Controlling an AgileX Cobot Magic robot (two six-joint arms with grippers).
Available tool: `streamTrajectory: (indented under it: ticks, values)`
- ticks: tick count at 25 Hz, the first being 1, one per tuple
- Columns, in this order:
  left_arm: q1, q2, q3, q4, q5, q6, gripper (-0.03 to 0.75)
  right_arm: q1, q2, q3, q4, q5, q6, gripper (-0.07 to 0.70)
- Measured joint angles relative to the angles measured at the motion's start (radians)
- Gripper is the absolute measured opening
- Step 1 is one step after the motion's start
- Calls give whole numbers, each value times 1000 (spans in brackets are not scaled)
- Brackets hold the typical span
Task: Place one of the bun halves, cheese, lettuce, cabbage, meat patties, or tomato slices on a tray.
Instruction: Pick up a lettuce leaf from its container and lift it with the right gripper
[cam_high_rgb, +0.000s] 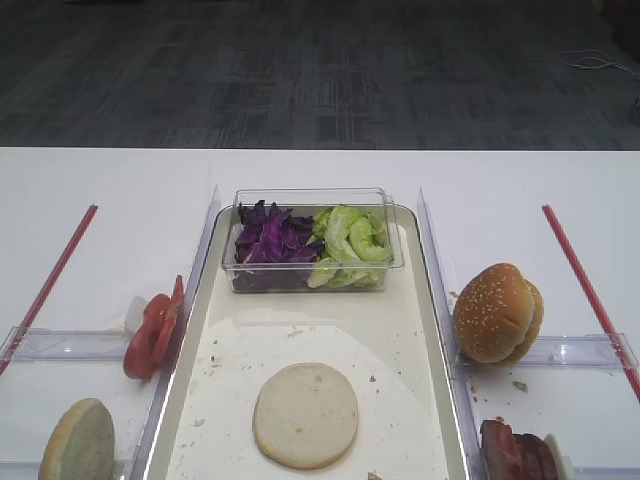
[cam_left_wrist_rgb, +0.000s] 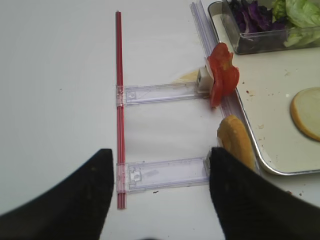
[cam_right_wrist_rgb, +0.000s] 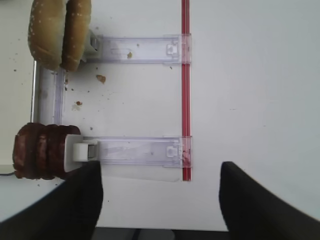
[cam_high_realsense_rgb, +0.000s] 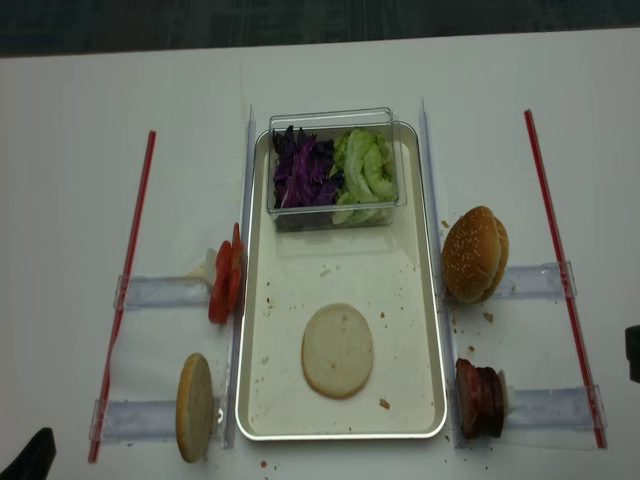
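Note:
A plain flat bun half (cam_high_rgb: 305, 415) lies on the cream tray (cam_high_rgb: 400, 330). Left of the tray, tomato slices (cam_high_rgb: 152, 335) and another bun half (cam_high_rgb: 78, 440) stand on edge in clear holders. On the right are sesame bun halves (cam_high_rgb: 497, 313) and meat patties (cam_high_rgb: 515, 450). Purple cabbage (cam_high_rgb: 270, 235) and lettuce (cam_high_rgb: 350, 240) fill a tub. My left gripper (cam_left_wrist_rgb: 160, 200) is open over the table left of the bun half (cam_left_wrist_rgb: 235, 142). My right gripper (cam_right_wrist_rgb: 160, 200) is open, with the meat patties (cam_right_wrist_rgb: 40, 150) just beyond its left finger. No cheese is in view.
The clear plastic tub (cam_high_rgb: 312, 200) stands at the tray's far end. Red strips (cam_high_realsense_rgb: 125, 290) (cam_high_realsense_rgb: 560, 270) run along the table on both sides, joined to clear plastic holders (cam_right_wrist_rgb: 135, 150) (cam_left_wrist_rgb: 165, 172). Crumbs dot the tray and the table near the buns.

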Motion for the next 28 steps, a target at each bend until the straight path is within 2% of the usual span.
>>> streamTrajectory:
  ticks: [7,15,28]
  values:
    - [0,0,0,0,0,0,428,0,183,-85,21,2,0,492]
    - [0,0,0,0,0,0,428,0,384,-213,23,30,-15,489]
    - [0,0,0,2,0,0,428,0,750,-496,23,30,-29,471]
